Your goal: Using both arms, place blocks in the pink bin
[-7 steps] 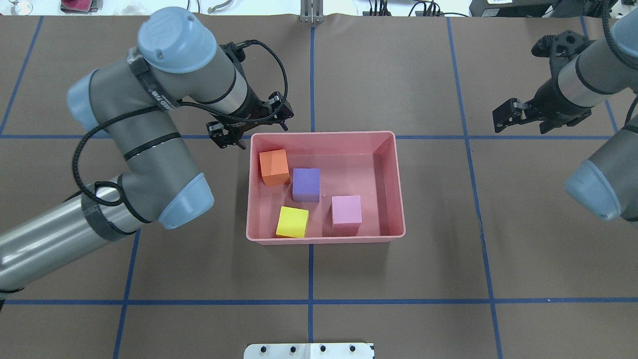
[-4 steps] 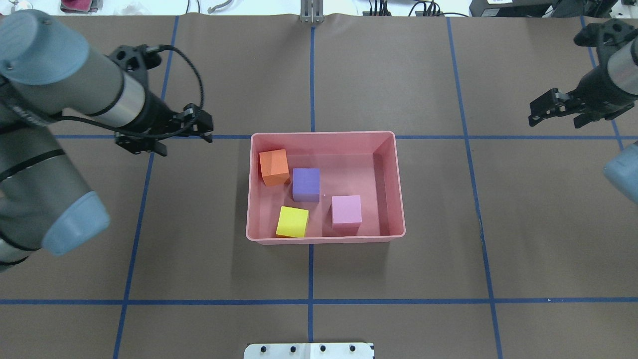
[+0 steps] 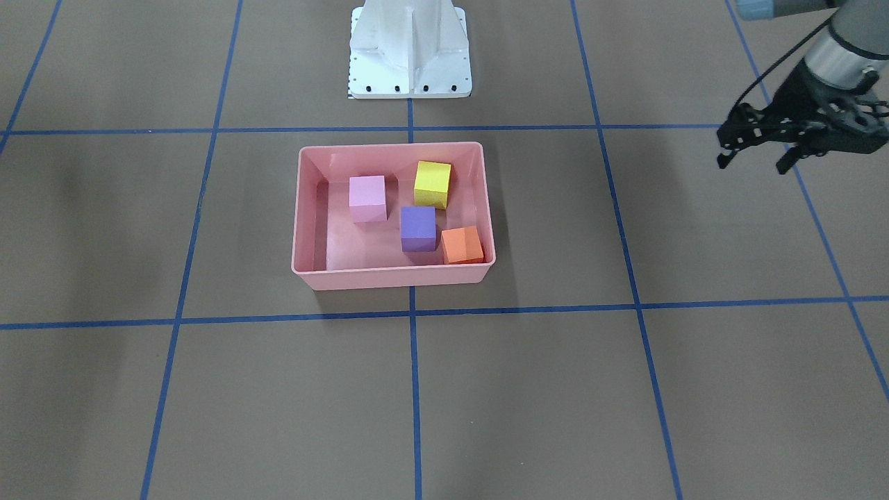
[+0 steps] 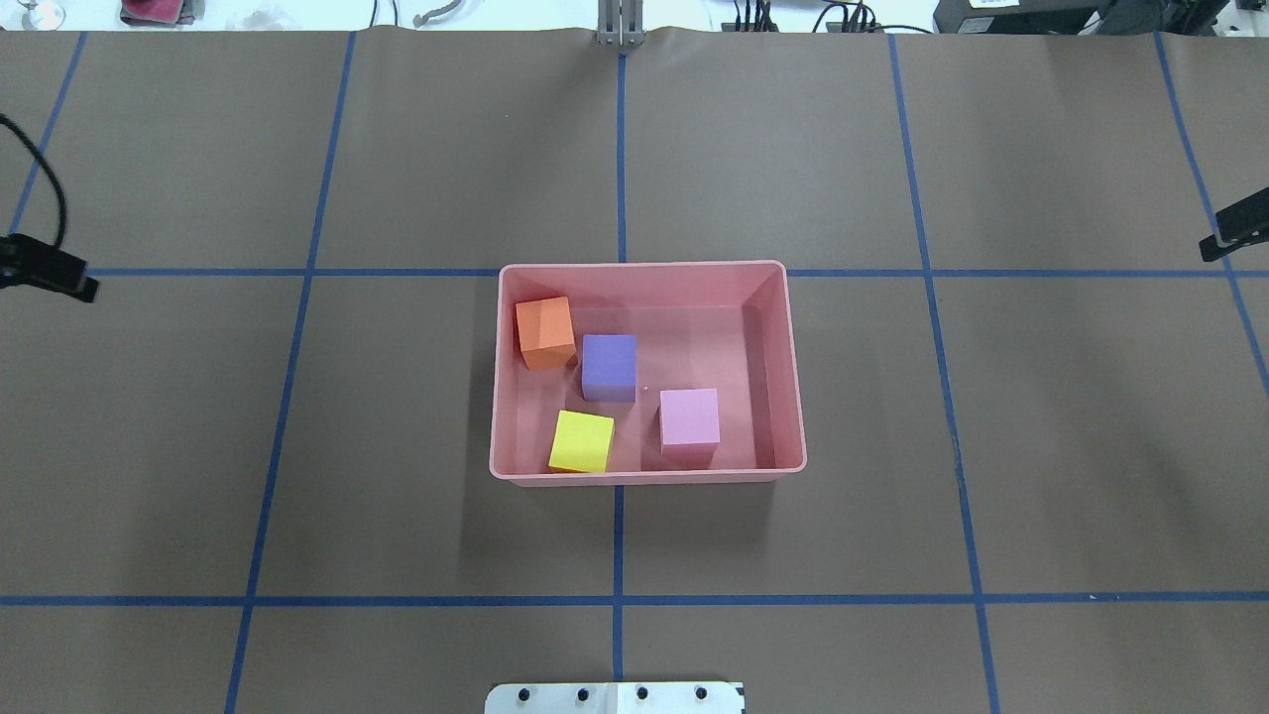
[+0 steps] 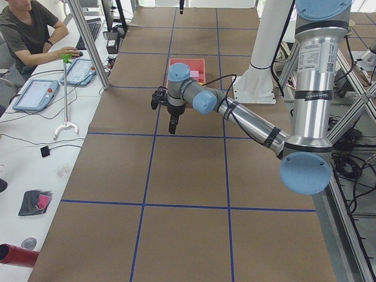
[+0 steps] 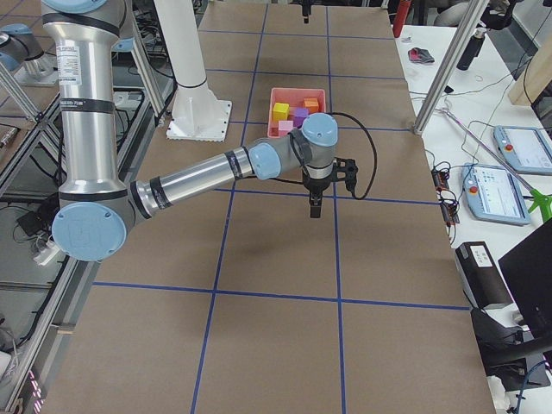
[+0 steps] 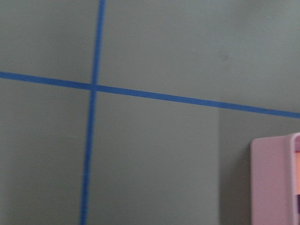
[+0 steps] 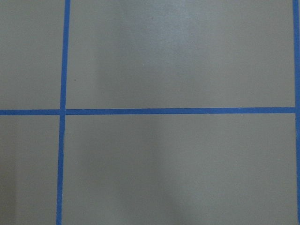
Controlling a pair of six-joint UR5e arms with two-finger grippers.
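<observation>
Small matte orange cube (image 4: 544, 332), purple cube (image 4: 609, 366), yellow cube (image 4: 581, 441) and light-pink cube (image 4: 689, 419) all sit in the shallow salmon-pink plastic bin (image 4: 644, 266). The bin lies well inboard of the left claw (image 3: 751, 165), which is spread wide and empty. The right claw (image 6: 316, 205) shows clearly only side-on, but it too is open and empty. Neither seems nearer, and the bin's long axis runs claw to claw.

L arm (image 5: 247, 120) is stretched out low and nearly level; L gripper (image 3: 753, 161) sits at approx. 9 o'clock in the overhead view, fingers spread, nothing between them. R arm (image 6: 216, 177) reaches likewise toward approx. 3 o'clock. Only a sliver of R gripper (image 4: 1234, 233) shows there, but it too is open and empty.
</observation>
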